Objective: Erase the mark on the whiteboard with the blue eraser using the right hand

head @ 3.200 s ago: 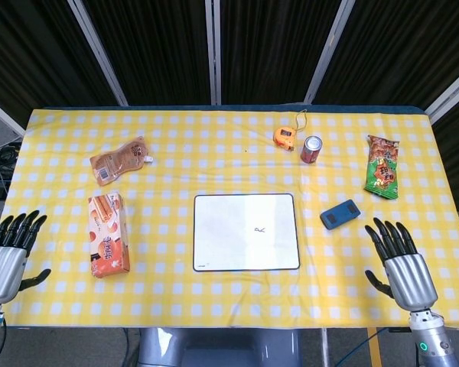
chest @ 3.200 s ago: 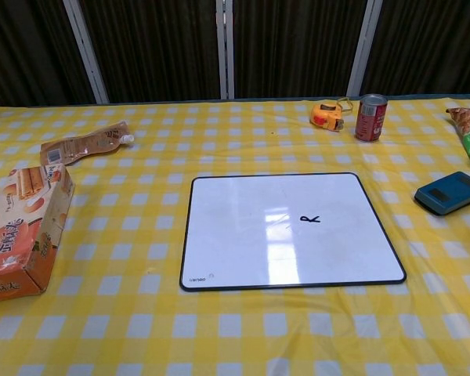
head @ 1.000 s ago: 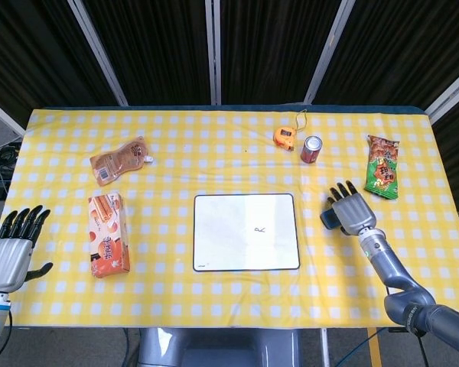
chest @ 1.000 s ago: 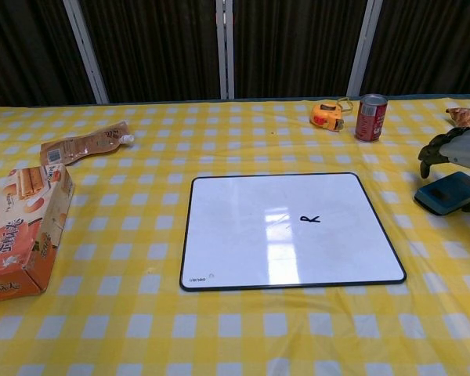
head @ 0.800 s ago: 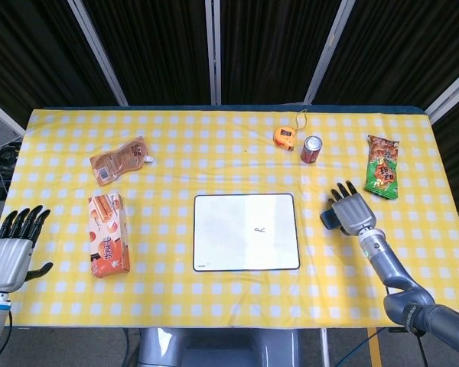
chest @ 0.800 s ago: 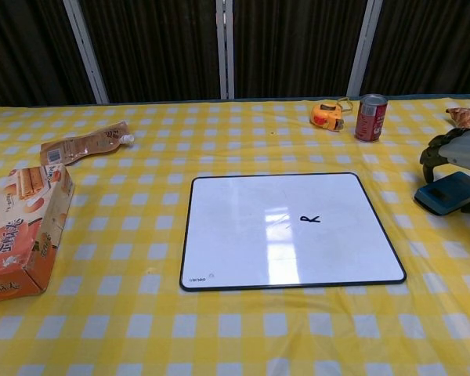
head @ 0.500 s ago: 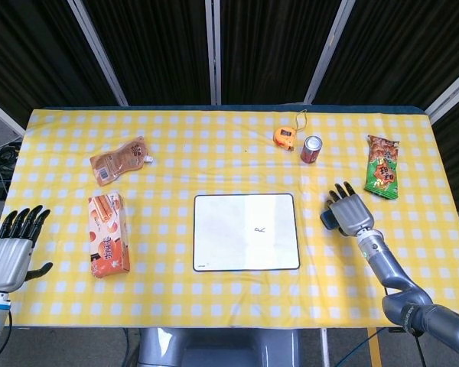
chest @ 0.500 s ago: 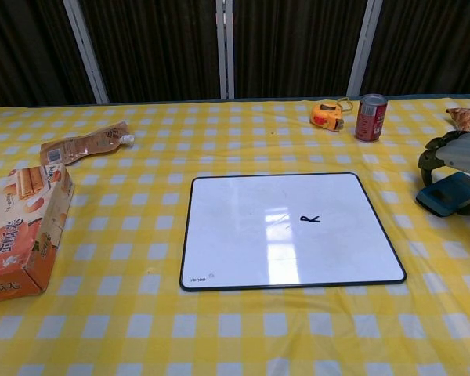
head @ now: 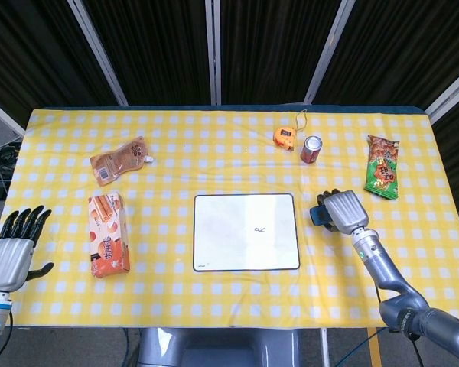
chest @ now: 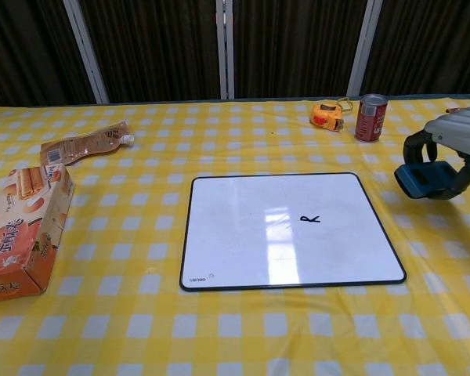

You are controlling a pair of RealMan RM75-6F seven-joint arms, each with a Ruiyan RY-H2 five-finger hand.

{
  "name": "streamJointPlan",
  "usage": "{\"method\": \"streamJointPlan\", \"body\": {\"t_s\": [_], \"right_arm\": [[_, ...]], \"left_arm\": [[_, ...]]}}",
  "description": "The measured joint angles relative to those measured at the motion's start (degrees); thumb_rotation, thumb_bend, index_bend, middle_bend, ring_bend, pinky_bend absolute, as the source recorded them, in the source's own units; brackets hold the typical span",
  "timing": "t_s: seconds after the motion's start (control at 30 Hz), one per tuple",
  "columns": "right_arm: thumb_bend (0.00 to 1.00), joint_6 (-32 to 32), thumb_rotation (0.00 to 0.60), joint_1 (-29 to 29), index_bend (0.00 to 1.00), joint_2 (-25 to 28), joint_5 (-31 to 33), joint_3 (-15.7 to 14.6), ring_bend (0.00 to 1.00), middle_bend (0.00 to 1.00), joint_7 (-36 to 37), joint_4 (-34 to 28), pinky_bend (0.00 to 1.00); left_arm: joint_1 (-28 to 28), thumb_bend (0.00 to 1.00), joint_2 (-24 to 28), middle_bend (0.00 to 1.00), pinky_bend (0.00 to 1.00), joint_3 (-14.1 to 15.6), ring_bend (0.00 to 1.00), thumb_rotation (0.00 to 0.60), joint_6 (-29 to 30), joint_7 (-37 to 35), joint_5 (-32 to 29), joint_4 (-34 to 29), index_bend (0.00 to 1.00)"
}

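Eraser (chest: 423, 180): blue, blocky, rectangular w/ rounded corners, matte plastic look; grasped in right hand (chest: 446, 153), fingers curled round it from above, lifted just off the cloth, just right of the whiteboard's (chest: 290, 231) right edge. In head view the blue eraser (head: 319, 215) shows only as a sliver at the left side of the right hand (head: 341, 211), most of it hidden under the silver hand back.

Whiteboard: 1, flat, glossy white w/ thin dark rim and rounded corners, lying centre of table (head: 229, 298). It carries 1 small black scribble, the mark (chest: 309, 218), right of centre, untouched.

Left hand (head: 9, 248) at near left table edge, fingers spread and released, holding nothing; well apart from everything. Seen in head view only.

Other items, 1 each:
- red can (chest: 371, 117), cylindrical metal, upright, at the back, right of centre.
- orange tape measure (chest: 327, 115), chunky plastic, just beside the can.
- green snack bag (head: 382, 167), crinkly foil, far right.
- tan pouch (chest: 86, 142), soft w/ a white spout, far left.
- orange biscuit box (chest: 19, 231), cardboard, lying flat at left.

Tablecloth (chest: 141, 329): yellow-white check, smooth.
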Motion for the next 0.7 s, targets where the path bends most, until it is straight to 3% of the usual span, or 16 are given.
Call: {"method": "streamJointPlan", "body": {"t_s": [0.37,0.7], "right_arm": [[0.18,2.1,0.6,0.1,0.83,1.5,3.2,2.7,0.72,0.7,-5.3,-18.1,0.74],[0.18,-0.2,0.6,3.5,0.83,-5.2,8.4,3.5,0.72,0.7,-13.9,-22.7,0.74]], "left_arm": [[-0.1,0.0,0.3,0.0,0.0,0.3,0.0,0.6,0.0,-0.8,0.5,-0.3,0.0],[0.0,0.0,1.0,0.0,0.0,-0.1,0.0,0.6,0.1,-2.5,0.0,-0.3,0.0]]}}
